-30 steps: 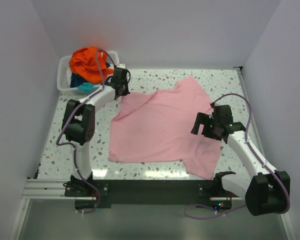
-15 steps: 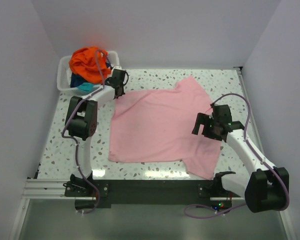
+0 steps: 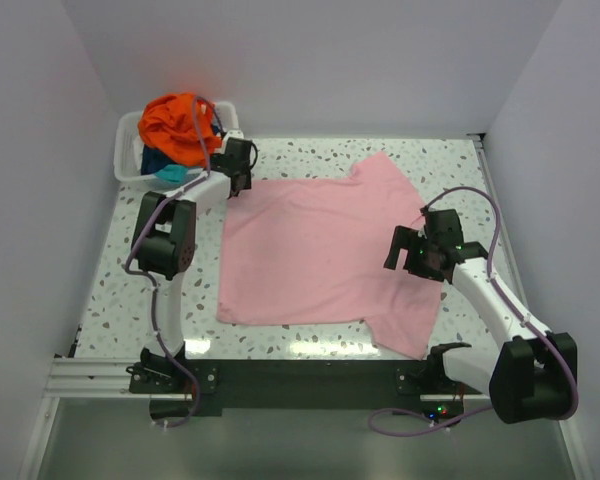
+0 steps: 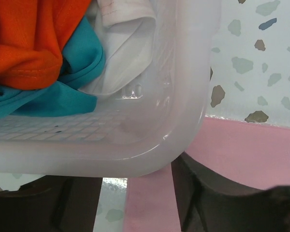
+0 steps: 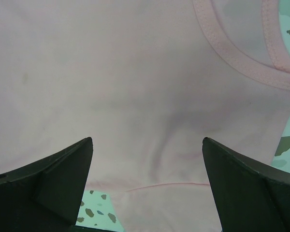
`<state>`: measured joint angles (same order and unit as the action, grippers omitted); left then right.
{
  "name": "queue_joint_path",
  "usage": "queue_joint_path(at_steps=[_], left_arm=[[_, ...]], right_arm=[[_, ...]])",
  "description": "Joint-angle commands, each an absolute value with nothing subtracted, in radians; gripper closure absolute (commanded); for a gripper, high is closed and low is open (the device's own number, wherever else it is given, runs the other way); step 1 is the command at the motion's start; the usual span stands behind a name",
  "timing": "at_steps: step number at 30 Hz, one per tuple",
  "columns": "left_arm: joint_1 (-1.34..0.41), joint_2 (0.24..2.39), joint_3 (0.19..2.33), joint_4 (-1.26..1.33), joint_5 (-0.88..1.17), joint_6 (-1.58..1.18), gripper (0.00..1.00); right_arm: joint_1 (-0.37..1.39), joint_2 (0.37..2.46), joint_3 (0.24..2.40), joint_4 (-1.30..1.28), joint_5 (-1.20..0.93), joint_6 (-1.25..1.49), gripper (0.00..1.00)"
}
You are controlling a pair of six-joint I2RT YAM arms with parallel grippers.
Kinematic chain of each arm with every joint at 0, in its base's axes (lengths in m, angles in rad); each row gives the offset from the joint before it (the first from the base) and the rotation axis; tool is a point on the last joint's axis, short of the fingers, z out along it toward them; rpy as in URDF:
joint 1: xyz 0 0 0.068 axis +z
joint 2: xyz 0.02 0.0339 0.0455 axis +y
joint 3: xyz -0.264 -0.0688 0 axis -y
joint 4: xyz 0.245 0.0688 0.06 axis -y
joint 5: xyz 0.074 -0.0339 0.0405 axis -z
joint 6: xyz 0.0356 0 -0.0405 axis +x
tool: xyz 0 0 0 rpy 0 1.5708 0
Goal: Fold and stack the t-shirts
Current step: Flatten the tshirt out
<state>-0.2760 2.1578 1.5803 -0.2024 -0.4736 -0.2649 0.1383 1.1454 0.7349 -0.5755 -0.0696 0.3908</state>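
A light pink t-shirt (image 3: pixel 320 250) lies spread flat over the middle of the table. My left gripper (image 3: pixel 239 180) is low at its far-left corner, right beside the bin. In the left wrist view that gripper (image 4: pixel 135 195) is open, and the pink corner (image 4: pixel 150 203) lies flat between its fingers. My right gripper (image 3: pixel 400 252) hovers wide open above the shirt's right side. The right wrist view has it (image 5: pixel 147 141) over pink cloth (image 5: pixel 111 72), near the collar (image 5: pixel 232 53), holding nothing. An orange t-shirt (image 3: pixel 175 125) and a teal one (image 3: pixel 170 172) are heaped in the bin.
The white plastic bin (image 3: pixel 128 150) stands at the far-left corner, its rounded wall (image 4: pixel 150 145) just ahead of my left fingers. It holds orange (image 4: pixel 24 43), teal (image 4: pixel 43 96) and white (image 4: pixel 125 43) cloth. White walls close in the speckled table (image 3: pixel 450 160).
My left gripper drew the pink shirt's far-left corner outward towards the bin, flattening it, then opened and let it go. The right arm has barely moved.
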Motion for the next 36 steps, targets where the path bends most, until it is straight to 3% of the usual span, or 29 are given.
queue_joint_path(at_steps=[1,5,6,8,14,21,30,36], left_arm=[[-0.267,2.151,1.615,-0.124,-0.480,-0.242,0.36],[-0.267,2.119,1.597,-0.147,-0.422,-0.268,0.18],[-0.268,2.097,1.589,-0.155,-0.413,-0.278,0.07],[-0.268,2.068,1.557,-0.164,-0.379,-0.320,0.00],[-0.275,1.892,1.419,-0.186,-0.275,-0.428,0.00],[-0.359,1.643,1.315,-0.510,-0.328,-0.642,0.00],[-0.520,1.269,0.880,-0.811,-0.315,-0.948,0.00],[-0.583,1.007,0.672,-0.788,-0.140,-1.034,0.00]], right_arm=[[0.140,1.137,0.770,-0.558,-0.054,0.379,0.01],[0.140,1.131,0.772,-0.563,-0.054,0.380,0.01],[0.140,1.126,0.773,-0.564,-0.052,0.380,0.01],[0.140,1.120,0.775,-0.571,-0.054,0.383,0.01],[0.140,1.072,0.773,-0.604,-0.048,0.402,0.01],[0.138,0.962,0.750,-0.732,0.043,0.500,0.01],[0.140,0.887,0.730,-0.790,0.022,0.526,0.01],[0.138,0.911,0.723,-0.772,0.020,0.502,0.01]])
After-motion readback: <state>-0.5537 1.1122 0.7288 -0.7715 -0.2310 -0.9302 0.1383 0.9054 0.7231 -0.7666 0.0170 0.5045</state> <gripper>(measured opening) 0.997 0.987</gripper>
